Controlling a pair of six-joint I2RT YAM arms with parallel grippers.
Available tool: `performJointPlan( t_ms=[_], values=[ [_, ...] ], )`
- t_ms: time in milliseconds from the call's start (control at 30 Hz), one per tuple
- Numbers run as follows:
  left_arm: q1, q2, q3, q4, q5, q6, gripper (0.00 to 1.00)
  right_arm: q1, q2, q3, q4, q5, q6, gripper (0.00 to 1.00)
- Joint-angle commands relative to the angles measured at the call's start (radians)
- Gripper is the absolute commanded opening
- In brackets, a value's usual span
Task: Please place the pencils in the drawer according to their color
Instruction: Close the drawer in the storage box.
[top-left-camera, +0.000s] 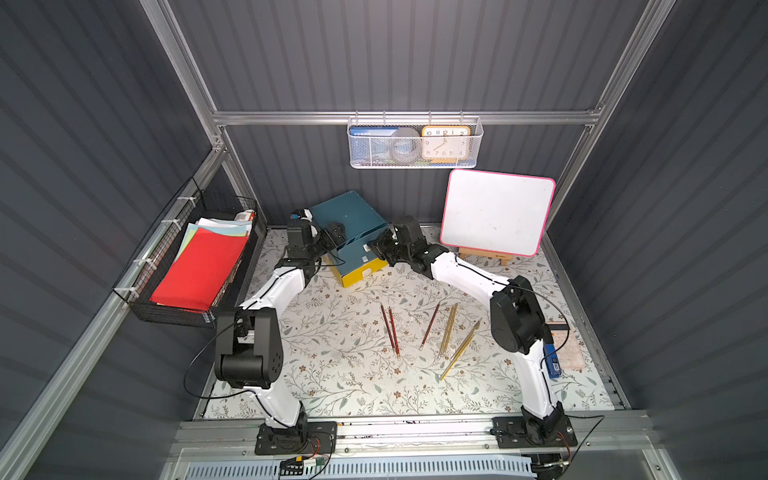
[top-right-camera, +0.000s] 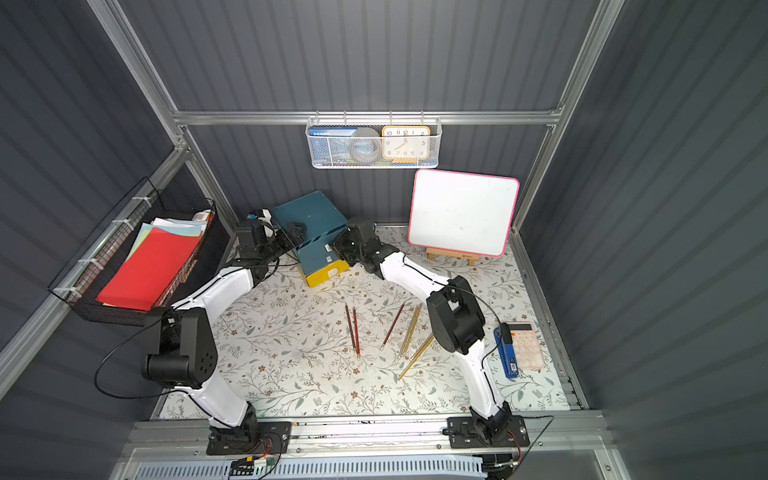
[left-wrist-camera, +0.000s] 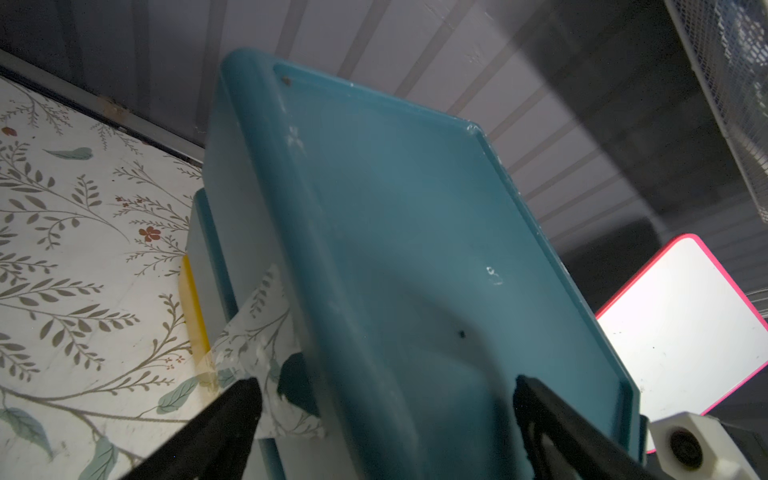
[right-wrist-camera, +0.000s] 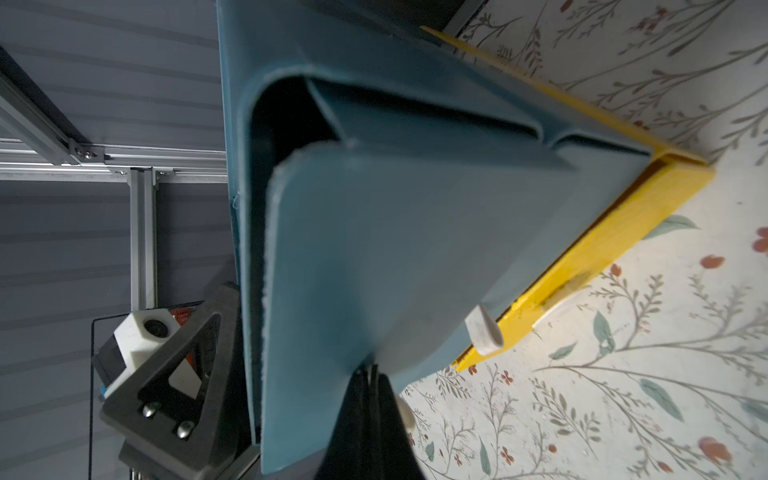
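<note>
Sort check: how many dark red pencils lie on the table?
3. Two dark red pencils lie side by side; the third lies apart, by the gold-yellow pencils. Others may hide inside the teal drawer unit.

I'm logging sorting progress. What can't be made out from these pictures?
- Top drawer interior: only a sliver shows in both top views, the right gripper covering part; any pencils inside are unseen.
- Gold pencils: top views, overlapping, too thin to count.
- What the shut jaws pinch: right wrist view, jaws cover it.
</note>
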Motion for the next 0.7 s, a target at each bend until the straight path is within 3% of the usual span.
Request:
performJointPlan(
  t_ms=[0, 667],
  values=[
    [-0.011, -0.005, -0.029, -0.032, 0.010, 0.001, 1.00, -0.001, 0.029, 0.040, 0.015, -0.006, 0.016, 0.00],
    [-0.011, -0.016, -0.037, -0.026, 0.013, 0.004, 1.00, -0.001, 0.089, 0.067, 0.108, -0.080, 0.065, 0.00]
  ],
)
